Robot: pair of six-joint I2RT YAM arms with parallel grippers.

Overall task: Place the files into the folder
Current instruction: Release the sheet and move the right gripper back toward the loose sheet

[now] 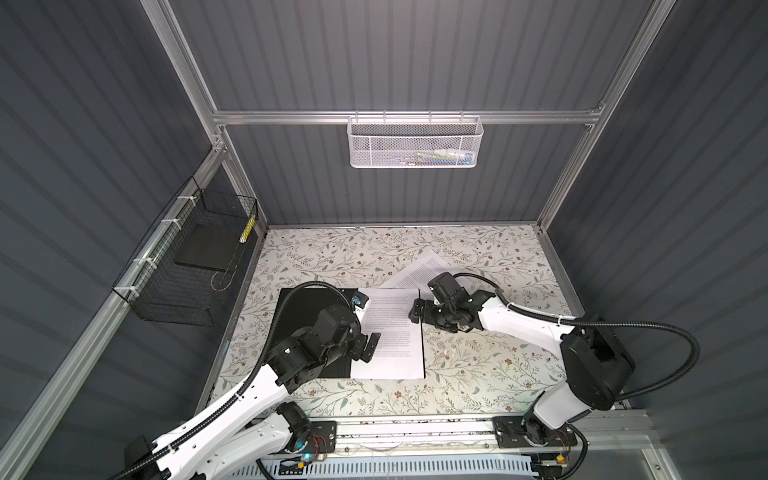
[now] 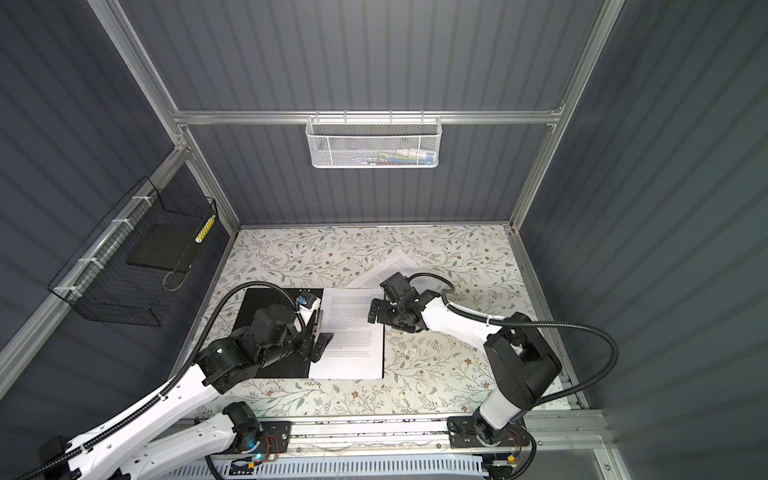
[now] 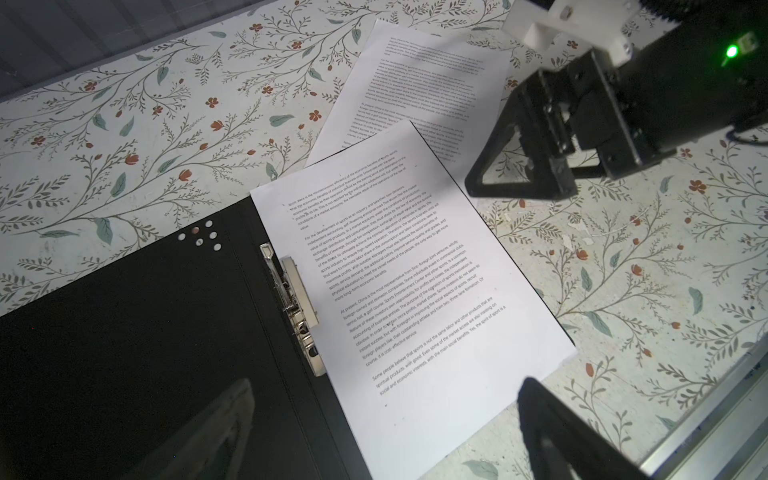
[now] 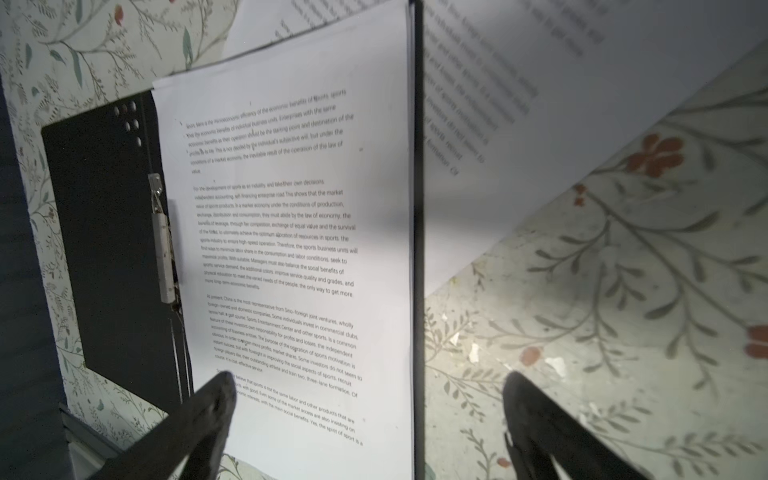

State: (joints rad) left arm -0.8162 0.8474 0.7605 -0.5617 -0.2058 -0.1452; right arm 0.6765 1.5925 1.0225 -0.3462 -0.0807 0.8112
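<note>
Our left jaws and right jaws both stand wide open, gripping nothing. Between them one sheet [image 1: 392, 332] lies flat on the open folder [image 3: 124, 311], just beside its clip [image 3: 297, 303], apparently squared for filing. Beyond the right jaws, a second sheet [image 1: 419, 270] lies on the counter [image 1: 478, 357].

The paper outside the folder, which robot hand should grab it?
Probably the right hand: it hangs open right beside that loose sheet. The left hand sits over the open folder, farther off.
</note>
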